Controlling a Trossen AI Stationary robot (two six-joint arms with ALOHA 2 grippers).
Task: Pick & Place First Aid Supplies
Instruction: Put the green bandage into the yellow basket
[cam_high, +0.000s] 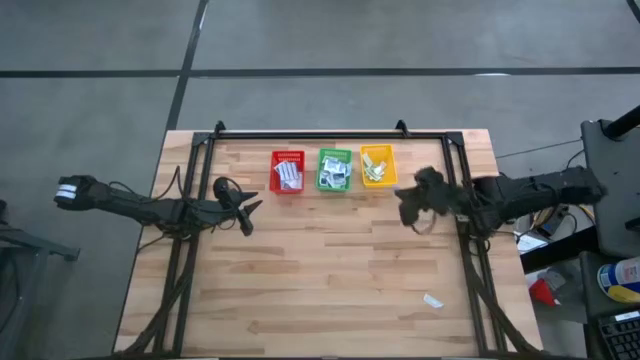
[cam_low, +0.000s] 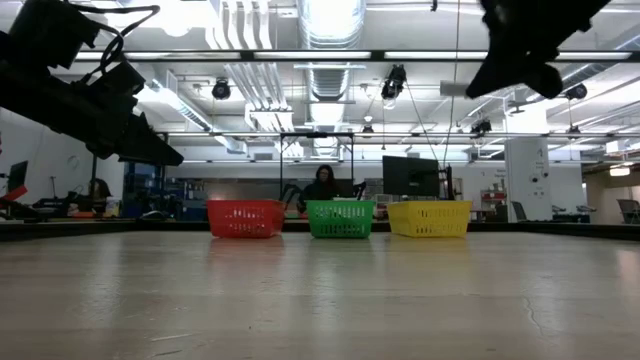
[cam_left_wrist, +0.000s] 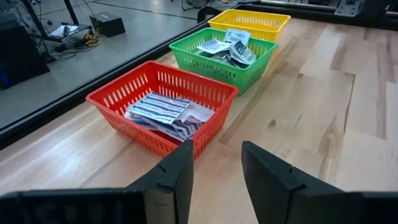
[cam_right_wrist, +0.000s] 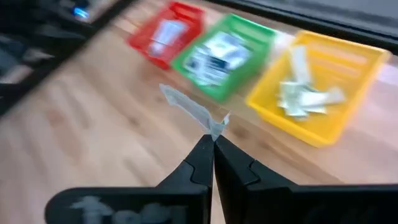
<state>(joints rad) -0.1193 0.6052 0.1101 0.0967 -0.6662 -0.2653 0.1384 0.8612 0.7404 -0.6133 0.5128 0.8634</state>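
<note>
Right gripper (cam_right_wrist: 212, 144) is up off the pale wooden bench (cam_high: 330, 280), its fingers pinched fully together on the corner of a thin, pale strip packet (cam_right_wrist: 186, 107) that dangles out ahead of the tips. In the high view that gripper (cam_high: 410, 212) hangs just beside the yellow plastic basket (cam_high: 377, 165), towards the near side of it. That basket (cam_right_wrist: 323, 74) already carries several pale strips, so my read is this one is bound for the same place.

The left gripper (cam_left_wrist: 214, 165) hovers low, fingers partly open and empty, facing the red plastic basket (cam_left_wrist: 163, 106) full of striped white packets. The green plastic basket (cam_left_wrist: 225, 53) sits between red and yellow, holding small white-blue packets.

One small white packet (cam_high: 432, 300) lies alone on the bench near the right front corner — well apart from everything, not yet collected.

What could go wrong? The hold is only on a corner — a quick swing could let the strip slip or flutter loose and land on the bench. It also hangs crooked, so if released over the rim it may catch on the basket's wall or fall into green by mistake.
</note>
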